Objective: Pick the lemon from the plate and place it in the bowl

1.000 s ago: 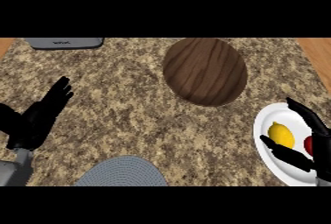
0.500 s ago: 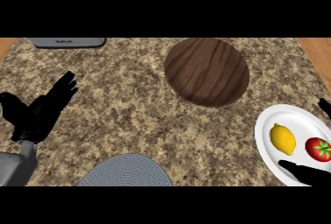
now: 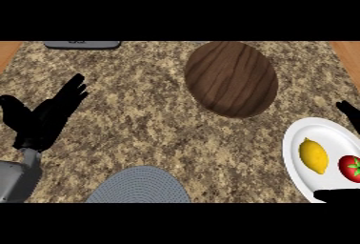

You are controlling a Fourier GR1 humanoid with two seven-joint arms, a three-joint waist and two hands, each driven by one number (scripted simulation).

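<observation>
Left hand point(image 3: 44, 116) rests at the counter's point(image 3: 141, 119) left edge, fingers straight and spread. The bowl point(image 3: 231, 78) stands right of centre. The lemon point(image 3: 314, 155) lies on the plate point(image 3: 316, 128), just beside 1 tomato point(image 3: 352, 167). The right hand point(image 3: 348, 110) barely shows; open or closed, I cannot tell. A grasp could catch the tomato instead.

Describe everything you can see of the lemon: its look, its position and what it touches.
The lemon is a whole, smooth, bright yellow oval with slightly tapered ends. It lies on its side on the left part of the white plate, at the view's lower right, with its long axis running roughly up the view. Only the plate touches it; the red tomato sits just right of it, with a narrow gap between them.
</observation>
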